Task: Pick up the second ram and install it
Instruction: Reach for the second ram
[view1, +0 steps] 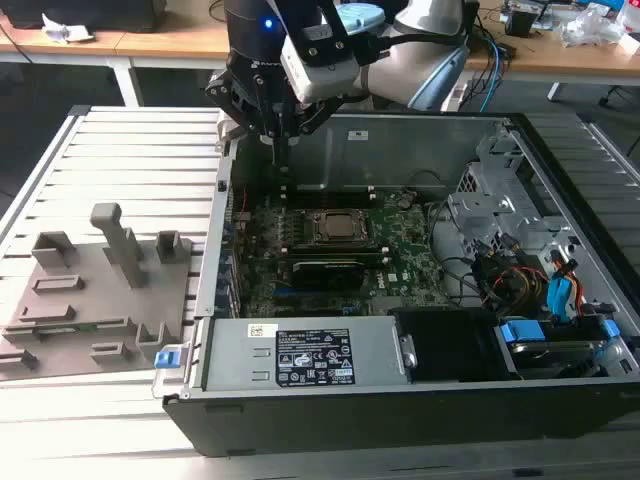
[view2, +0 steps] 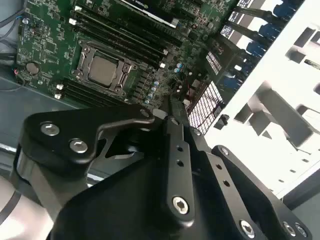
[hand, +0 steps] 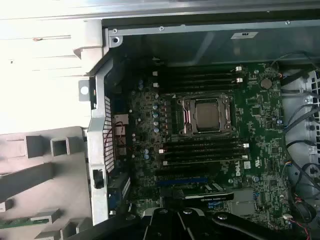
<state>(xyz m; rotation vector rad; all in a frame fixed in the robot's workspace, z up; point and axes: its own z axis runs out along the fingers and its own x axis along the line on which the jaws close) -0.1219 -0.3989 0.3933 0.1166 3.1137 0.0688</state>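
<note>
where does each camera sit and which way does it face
Exterior view: off the arm, raised, looking down into the open computer case, grey fixture plate at the exterior view's left; the arm and gripper hang over the case.
First wrist view: on the arm, looking down at the motherboard; gripper body at the frame's edge.
Second wrist view: on the arm, looking along the gripper to the board.
Shared: both wrist views show the processor socket.

Matt grey plastic fixture plate (view1: 100, 302)
</note>
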